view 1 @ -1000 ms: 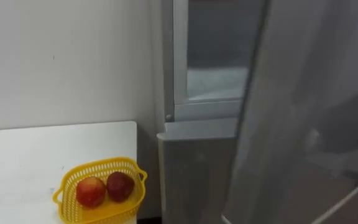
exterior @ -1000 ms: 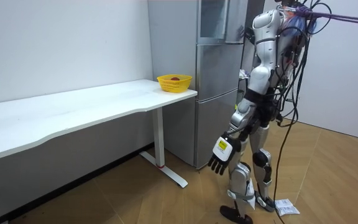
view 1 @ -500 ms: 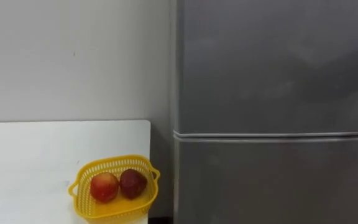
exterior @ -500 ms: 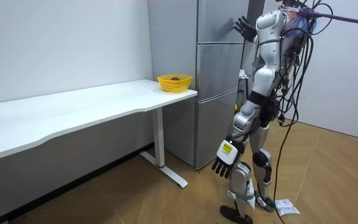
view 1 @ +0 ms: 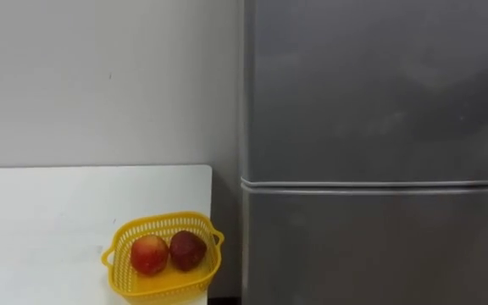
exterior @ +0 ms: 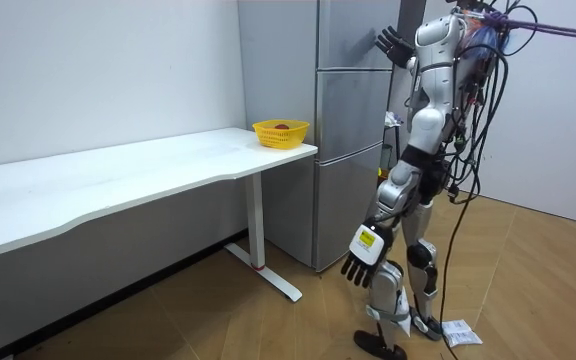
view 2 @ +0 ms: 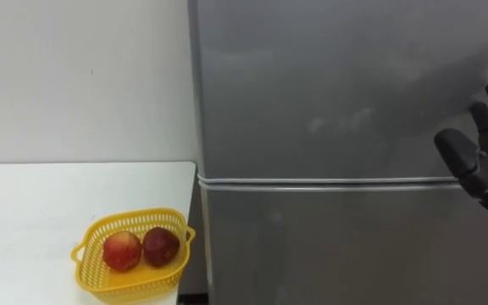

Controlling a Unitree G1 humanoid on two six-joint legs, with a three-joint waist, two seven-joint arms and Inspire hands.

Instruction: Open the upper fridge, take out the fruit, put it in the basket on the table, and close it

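The grey fridge stands straight ahead with its upper door (view 1: 371, 85) and lower door (view 1: 379, 246) both closed. My right hand (view 2: 485, 169) is raised in front of the upper door near its right edge, open with straight fingers and holding nothing. In the room view this hand (exterior: 390, 42) is up against the upper door. My left hand (exterior: 363, 255) hangs low beside my thigh, fingers relaxed and empty. A yellow basket (view 1: 125, 271) sits at the table corner left of the fridge and holds two red apples (view 1: 149, 254) (view 1: 187, 250).
The white table (view 1: 49, 212) runs off to my left along the wall, its end close to the fridge side. I stand on the wooden floor (exterior: 268, 320) directly facing the fridge (exterior: 348, 130).
One second ago the upper door stood open and was swinging; it is now shut flush. My right hand has come up against it. The view has drifted slightly.
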